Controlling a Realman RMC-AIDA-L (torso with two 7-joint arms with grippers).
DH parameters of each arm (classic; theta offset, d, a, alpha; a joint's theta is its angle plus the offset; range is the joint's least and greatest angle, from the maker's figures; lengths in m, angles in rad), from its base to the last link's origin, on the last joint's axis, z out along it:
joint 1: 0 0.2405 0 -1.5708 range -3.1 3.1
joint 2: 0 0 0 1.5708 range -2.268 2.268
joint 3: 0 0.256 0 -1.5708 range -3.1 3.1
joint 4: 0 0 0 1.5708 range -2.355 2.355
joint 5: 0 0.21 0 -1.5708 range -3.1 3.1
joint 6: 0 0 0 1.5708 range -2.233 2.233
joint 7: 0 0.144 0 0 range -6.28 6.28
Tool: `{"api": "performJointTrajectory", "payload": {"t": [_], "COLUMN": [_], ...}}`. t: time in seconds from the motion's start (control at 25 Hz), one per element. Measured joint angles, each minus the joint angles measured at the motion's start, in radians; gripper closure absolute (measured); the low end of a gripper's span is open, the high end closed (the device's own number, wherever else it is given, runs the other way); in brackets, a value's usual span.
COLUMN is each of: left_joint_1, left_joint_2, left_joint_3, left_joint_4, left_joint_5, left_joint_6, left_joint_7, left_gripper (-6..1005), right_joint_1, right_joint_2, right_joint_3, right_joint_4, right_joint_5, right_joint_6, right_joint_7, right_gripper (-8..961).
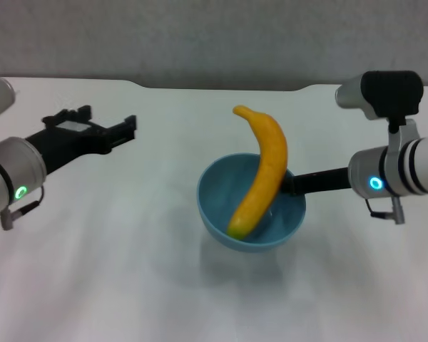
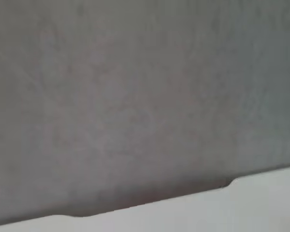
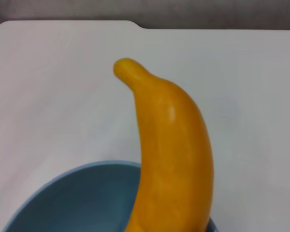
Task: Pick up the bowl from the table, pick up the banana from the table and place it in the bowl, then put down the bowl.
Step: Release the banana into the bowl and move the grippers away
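Note:
The light-blue bowl is at the middle of the white table. The yellow-orange banana stands in it, its lower end on the bowl's floor and its upper part leaning over the far right rim. My right gripper reaches in from the right and is shut on the bowl's right rim, partly hidden behind the banana. The right wrist view shows the banana close up over the bowl. My left gripper is open and empty at the left, well apart from the bowl.
The table's far edge with its shallow notch runs below a grey wall. The left wrist view shows only that wall and the table edge.

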Motion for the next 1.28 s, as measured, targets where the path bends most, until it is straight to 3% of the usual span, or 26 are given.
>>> {"api": "performJointTrajectory", "payload": {"t": [0.2,0.4,0.6,1.0,1.28], "left_joint_1": [0.023,0.056,0.081,0.086,0.087], "left_joint_2": [-0.005,-0.010,-0.014,-0.013,-0.014], "left_joint_3": [0.057,0.149,0.187,0.186,0.200], "left_joint_4": [-0.038,-0.054,-0.081,-0.036,-0.005], "left_joint_5": [0.304,0.503,0.693,0.778,0.770], "left_joint_6": [0.098,0.217,0.254,0.333,0.392], "left_joint_7": [-0.140,-0.206,-0.215,-0.200,-0.215], "left_gripper": [109,108,109,109,114], "right_joint_1": [0.043,0.109,0.170,0.240,0.208], "right_joint_2": [0.000,-0.001,-0.001,-0.001,0.006], "right_joint_3": [0.066,0.126,0.160,0.161,0.155], "right_joint_4": [-0.016,-0.088,-0.149,-0.266,-0.296], "right_joint_5": [-0.054,-0.094,-0.100,-0.100,-0.094], "right_joint_6": [0.069,0.123,0.152,0.133,0.062], "right_joint_7": [-0.003,-0.022,-0.055,-0.080,-0.110], "right_gripper": [871,869,868,865,863]}}
